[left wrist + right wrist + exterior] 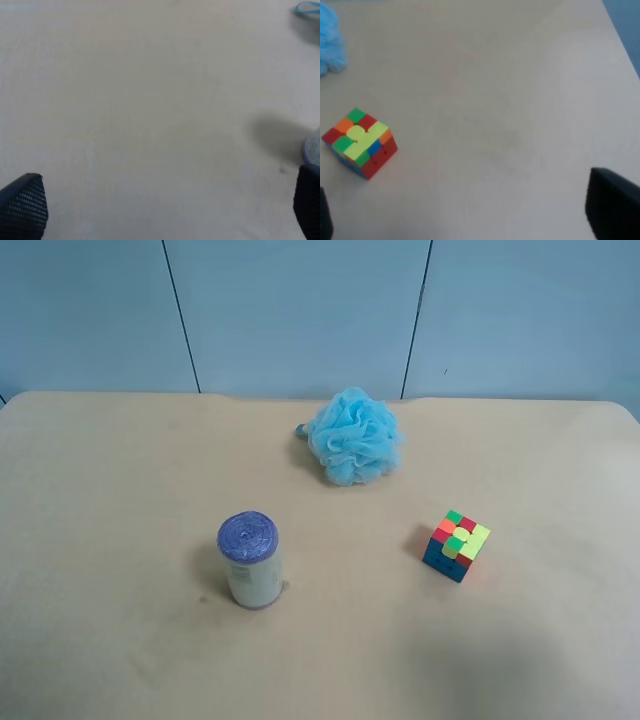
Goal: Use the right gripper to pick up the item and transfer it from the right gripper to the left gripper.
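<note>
The puzzle cube point(456, 545) sits on the beige table point(120, 500) at the exterior high view's right; no arm shows in that view. In the right wrist view the cube point(360, 142) lies on the table, apart from the right gripper point(465, 220), whose fingertips point(612, 205) show far apart at the frame's edges, open and empty. The left gripper point(165, 210) is open and empty above bare table, its textured fingertips point(25, 202) wide apart.
A fluffy light-blue bath pouf point(353, 436) lies behind the cube; its edge shows in the right wrist view point(330, 45). A white cylinder with a purple top point(250, 560) stands left of centre; its edge shows in the left wrist view point(312, 150).
</note>
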Robot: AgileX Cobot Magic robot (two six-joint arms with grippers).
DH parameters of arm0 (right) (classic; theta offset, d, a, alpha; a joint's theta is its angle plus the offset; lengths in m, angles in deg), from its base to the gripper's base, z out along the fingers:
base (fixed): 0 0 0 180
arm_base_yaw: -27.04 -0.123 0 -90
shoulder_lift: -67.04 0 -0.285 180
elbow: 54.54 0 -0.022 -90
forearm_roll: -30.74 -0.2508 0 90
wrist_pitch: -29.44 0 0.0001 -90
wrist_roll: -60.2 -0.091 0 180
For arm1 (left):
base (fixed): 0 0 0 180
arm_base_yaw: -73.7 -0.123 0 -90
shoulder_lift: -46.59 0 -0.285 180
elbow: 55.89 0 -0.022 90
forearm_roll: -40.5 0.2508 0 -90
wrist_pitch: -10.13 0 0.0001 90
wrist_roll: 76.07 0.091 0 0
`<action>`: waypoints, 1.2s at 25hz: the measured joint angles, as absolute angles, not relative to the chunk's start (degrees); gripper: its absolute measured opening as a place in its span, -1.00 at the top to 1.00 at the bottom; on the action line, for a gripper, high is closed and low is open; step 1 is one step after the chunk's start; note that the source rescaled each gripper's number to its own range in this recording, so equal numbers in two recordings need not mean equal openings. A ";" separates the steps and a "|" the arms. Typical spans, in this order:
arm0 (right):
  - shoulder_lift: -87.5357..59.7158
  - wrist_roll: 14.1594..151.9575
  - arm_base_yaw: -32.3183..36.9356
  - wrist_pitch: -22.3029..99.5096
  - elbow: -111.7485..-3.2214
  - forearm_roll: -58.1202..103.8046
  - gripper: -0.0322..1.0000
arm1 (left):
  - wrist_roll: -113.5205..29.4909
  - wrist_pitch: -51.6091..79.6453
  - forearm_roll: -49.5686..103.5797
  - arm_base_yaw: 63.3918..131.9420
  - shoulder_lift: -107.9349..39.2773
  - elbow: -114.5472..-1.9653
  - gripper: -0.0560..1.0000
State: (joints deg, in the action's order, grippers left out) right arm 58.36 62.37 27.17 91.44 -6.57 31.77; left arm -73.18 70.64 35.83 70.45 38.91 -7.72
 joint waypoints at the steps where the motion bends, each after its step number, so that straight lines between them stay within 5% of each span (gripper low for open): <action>1: 56.20 62.37 27.17 91.95 -7.89 31.77 -1.00 | -73.18 70.64 35.83 70.45 38.96 -7.72 -1.00; 6: 39.88 65.25 27.17 93.20 -18.40 31.72 -1.00 | -73.18 70.64 35.83 70.45 38.96 -7.72 -1.00; 15: 6.50 68.58 16.60 93.14 -34.54 33.02 -1.00 | -73.18 70.69 35.83 70.45 39.14 -7.72 -1.00; 30: -33.44 85.94 5.27 90.22 -39.13 29.23 -1.00 | -73.18 70.69 35.83 70.45 39.14 -7.72 -1.00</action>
State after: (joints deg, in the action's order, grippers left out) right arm -33.44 85.94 5.27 90.22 -39.13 29.23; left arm -73.18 70.69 35.83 70.45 39.14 -7.72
